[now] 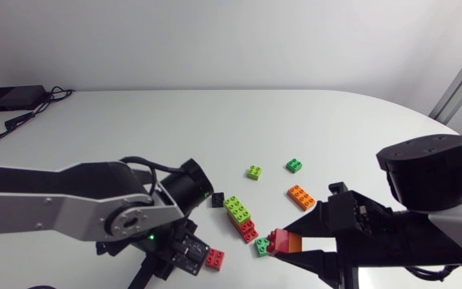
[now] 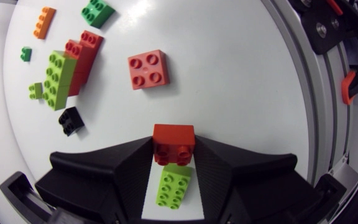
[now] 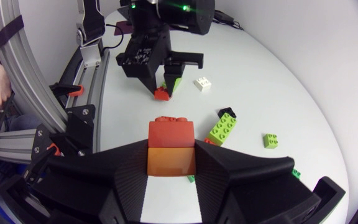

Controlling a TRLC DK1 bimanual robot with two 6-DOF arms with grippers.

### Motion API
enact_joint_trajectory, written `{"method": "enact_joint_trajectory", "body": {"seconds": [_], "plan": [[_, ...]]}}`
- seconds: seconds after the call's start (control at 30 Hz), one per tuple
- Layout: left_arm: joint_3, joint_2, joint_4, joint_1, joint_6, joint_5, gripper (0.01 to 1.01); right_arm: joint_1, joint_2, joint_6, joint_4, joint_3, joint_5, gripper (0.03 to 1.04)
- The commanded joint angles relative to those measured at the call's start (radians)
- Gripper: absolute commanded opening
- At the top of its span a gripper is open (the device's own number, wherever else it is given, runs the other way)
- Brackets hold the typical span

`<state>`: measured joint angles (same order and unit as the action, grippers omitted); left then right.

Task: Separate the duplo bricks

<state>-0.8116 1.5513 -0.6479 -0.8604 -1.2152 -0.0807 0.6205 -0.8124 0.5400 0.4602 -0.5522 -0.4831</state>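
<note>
Overhead first: the right gripper (image 1: 289, 241) is well above the table (image 1: 135, 120), clamped on a red-on-orange pair (image 1: 284, 240) just beside the lime-and-red stack (image 1: 241, 218). The left gripper (image 1: 184, 255) is at the near edge, with a loose red brick (image 1: 214, 258) right next to it.

Left wrist now: the wedges are closed on a single red brick, with a lime one on the table beyond. A black brick (image 2: 71, 120) lies ahead, well apart.

Right wrist: the red-on-orange pair is pinched from both sides, red foremost.

These look light, rigid and slick, and I'd judge the studs lock firmly. Best hold is the flat side walls, one brick per gripper (never across the seam). The tabletop is white, smooth and glossy, so nudged bricks would likely skate.
</note>
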Motion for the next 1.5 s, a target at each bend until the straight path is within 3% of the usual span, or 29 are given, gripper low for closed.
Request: {"method": "enact_joint_trajectory", "body": {"seconds": [0.0,0.23,0.4,0.6,0.8,0.93,1.47], "plan": [[0.026,0.064,0.028,-0.04,-0.024,-0.028,0.3,-0.008,-0.001,0.009,0.018,-0.023,0.006,0.29],[0.003,0.138,0.08,-0.092,-0.007,-0.062,0.311,-0.011,0.025,0.009,0.041,-0.02,0.009,0.28],[-0.023,0.092,0.077,-0.089,0.008,-0.044,0.585,-0.011,0.028,0.008,0.044,-0.017,0.009,0.28],[-0.02,-0.01,0.073,-0.035,0.005,-0.007,0.733,-0.011,0.027,0.003,0.041,-0.018,0.011,0.28],[0.008,-0.019,0.073,0.06,-0.035,-0.007,0.731,-0.007,0.028,-0.003,0.041,-0.017,0.009,0.29],[0.028,0.023,0.137,0.083,-0.043,-0.007,0.731,-0.007,0.028,-0.005,0.04,-0.014,0.009,0.29],[-0.044,0.093,0.182,0.024,0.043,0.071,0.731,-0.007,0.045,-0.003,0.038,0.008,0.009,0.29]]}}
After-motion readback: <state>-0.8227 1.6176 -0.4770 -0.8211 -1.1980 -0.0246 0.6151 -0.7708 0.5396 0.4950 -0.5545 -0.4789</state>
